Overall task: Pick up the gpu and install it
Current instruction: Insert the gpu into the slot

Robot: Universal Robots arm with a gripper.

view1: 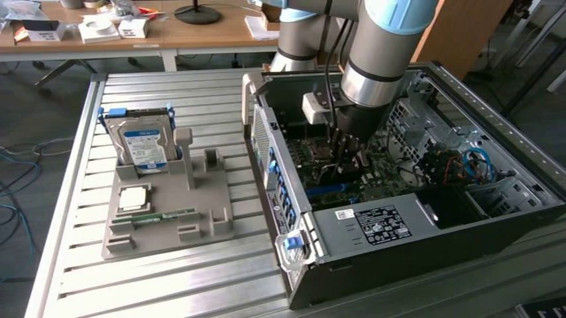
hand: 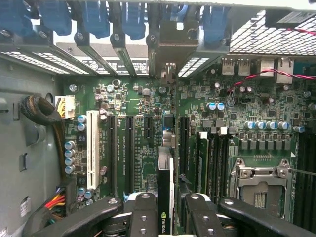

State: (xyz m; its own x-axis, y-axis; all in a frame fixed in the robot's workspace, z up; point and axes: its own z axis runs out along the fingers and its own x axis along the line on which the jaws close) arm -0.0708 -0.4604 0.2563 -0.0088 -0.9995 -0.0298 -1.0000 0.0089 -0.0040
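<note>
- Exterior view: the gripper stands low inside the open computer case, over the motherboard. The parts holder, with its hard drive, sits well apart on the exterior view's left.
- Wrist view: the gripper pinches the gpu edge-on between its fingers, just above the board's black expansion slots.
- Risk: a tilted or offset card would jam against the slot, and its bracket could catch the rear frame.
- Comparison: the exterior view gives depth in the case. The wrist view gives grip and slot line-up; seating cannot be told.
</note>
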